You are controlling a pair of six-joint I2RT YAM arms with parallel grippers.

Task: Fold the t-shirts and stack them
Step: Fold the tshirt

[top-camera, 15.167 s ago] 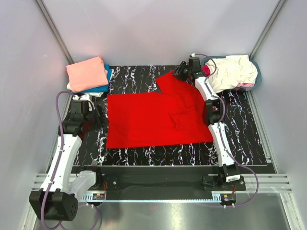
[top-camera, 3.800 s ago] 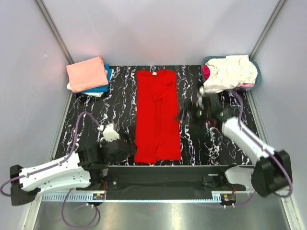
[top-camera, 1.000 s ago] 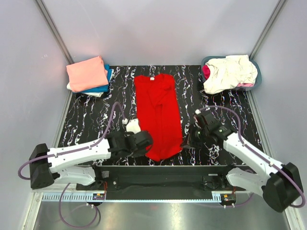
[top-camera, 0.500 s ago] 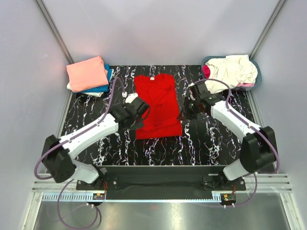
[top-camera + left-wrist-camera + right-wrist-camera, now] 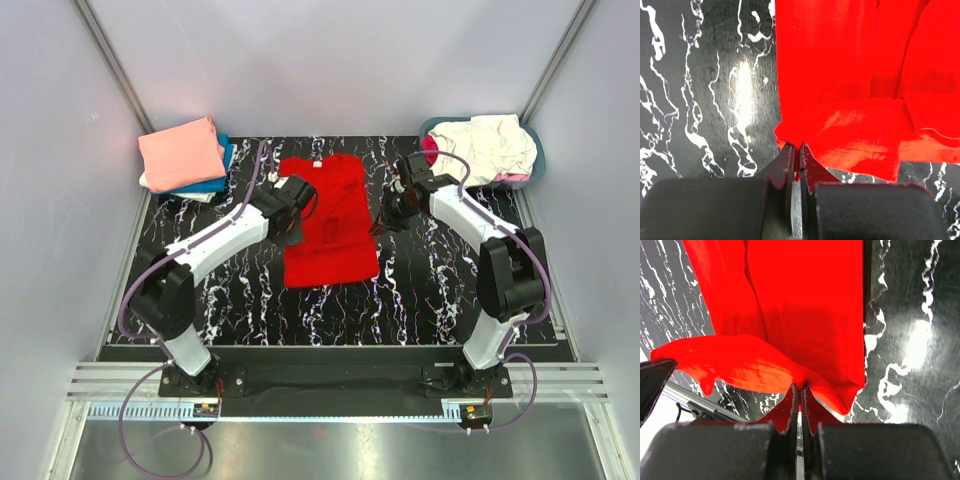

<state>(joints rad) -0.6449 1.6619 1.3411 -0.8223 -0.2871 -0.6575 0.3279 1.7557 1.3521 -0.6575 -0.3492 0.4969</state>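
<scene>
1. Black marbled table (image 5: 450, 290): we are seeing its whole surface only from the top view. The wrist views are showing only patches of it beside the cloth.
2. Red t-shirt (image 5: 330, 240): it is lying lengthwise at the table's middle, collar at the far end. Only the wrist views are revealing the lifted fold sagging between the two pinched edges.
3. Folded stack (image 5: 180, 150), salmon-pink on top, at far left, and the basket (image 5: 537, 160) heaped with cream shirts (image 5: 480, 150) at far right: only the top view is showing these.
4. Left gripper (image 5: 796, 150) and right gripper (image 5: 799, 389): each is clenching a red edge, one on either side.
5. Against half a second ago, both grippers are standing farther from the bases. A second ago the shirt was reaching much nearer the near edge.
</scene>
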